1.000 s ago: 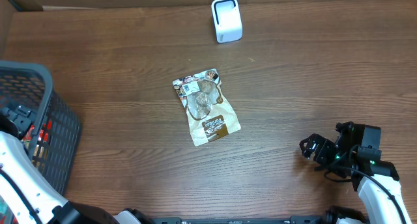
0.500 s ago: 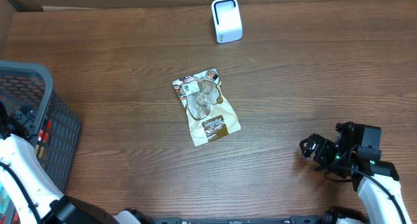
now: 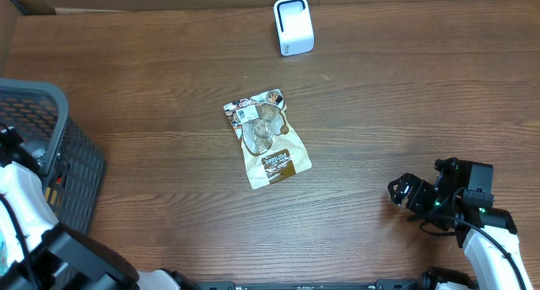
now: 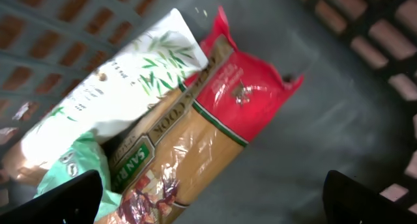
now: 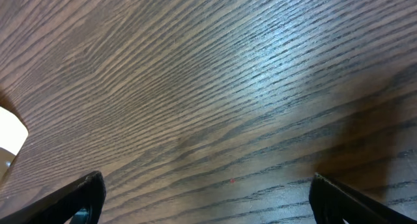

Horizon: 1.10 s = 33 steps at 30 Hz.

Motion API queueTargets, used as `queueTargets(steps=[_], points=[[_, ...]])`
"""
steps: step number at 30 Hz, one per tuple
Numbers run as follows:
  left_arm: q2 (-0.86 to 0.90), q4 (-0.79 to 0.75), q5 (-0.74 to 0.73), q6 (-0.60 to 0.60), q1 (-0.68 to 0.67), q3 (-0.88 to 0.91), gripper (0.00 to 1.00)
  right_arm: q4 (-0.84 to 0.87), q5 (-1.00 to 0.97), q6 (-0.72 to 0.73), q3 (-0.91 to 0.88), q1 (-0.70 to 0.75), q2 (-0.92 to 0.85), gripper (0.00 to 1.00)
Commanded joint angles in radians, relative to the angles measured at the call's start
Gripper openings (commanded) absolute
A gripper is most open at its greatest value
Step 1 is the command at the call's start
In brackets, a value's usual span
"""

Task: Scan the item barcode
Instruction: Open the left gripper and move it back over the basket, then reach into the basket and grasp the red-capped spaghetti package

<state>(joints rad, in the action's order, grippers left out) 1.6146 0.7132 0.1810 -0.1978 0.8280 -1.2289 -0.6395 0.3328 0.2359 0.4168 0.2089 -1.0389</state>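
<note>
Overhead: snack pouch (image 3: 267,138) flat mid-worktop (image 3: 169,71), unmoved, with scanner (image 3: 294,25) at its 12 o'clock. Left arm (image 3: 21,185) lowered at the basket (image 3: 80,155).

Left wrist: left claw (image 4: 212,201) wide open, empty, above packets (image 4: 251,94) inside the basket.

Right wrist: right claw (image 5: 208,201) wide open, empty, over bare wood.

Scanning apparently not yet begun.

Left hand (image 4: 215,208) and right hand (image 5: 212,204) both gape wide, gripping nothing.

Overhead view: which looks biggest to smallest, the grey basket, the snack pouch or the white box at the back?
1. Grey basket, though partly cut off at the edge.
2. Snack pouch.
3. White box, clearly smallest.
</note>
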Motion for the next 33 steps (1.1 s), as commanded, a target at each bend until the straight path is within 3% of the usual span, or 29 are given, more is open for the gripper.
queueTargets(steps=[1,9,19,26,29,32,33], points=[[0.03,-0.002,0.005,-0.109,0.018,0.016,0.98,0.006,-0.003,0.004,-0.002,-0.004,0.0,1.0],[0.08,-0.005,-0.013,-0.227,0.041,0.016,0.97,0.006,-0.003,0.003,-0.002,-0.004,0.0,1.0],[0.182,-0.01,0.008,-0.236,0.076,0.016,0.99,0.006,-0.003,0.004,-0.002,-0.004,0.0,1.0],[0.274,-0.017,-0.013,-0.232,0.075,0.016,0.91,0.006,-0.003,0.004,-0.002,-0.004,0.0,1.0],[0.284,-0.027,-0.017,-0.224,0.075,0.016,0.75,0.006,-0.003,0.004,-0.001,-0.004,0.0,1.0],[0.283,-0.042,-0.017,-0.221,0.075,0.016,0.44,0.006,-0.003,0.004,-0.002,-0.004,0.0,1.0],[0.283,-0.045,-0.017,-0.221,0.075,0.015,0.26,0.006,-0.003,0.004,-0.001,-0.004,0.0,1.0]])
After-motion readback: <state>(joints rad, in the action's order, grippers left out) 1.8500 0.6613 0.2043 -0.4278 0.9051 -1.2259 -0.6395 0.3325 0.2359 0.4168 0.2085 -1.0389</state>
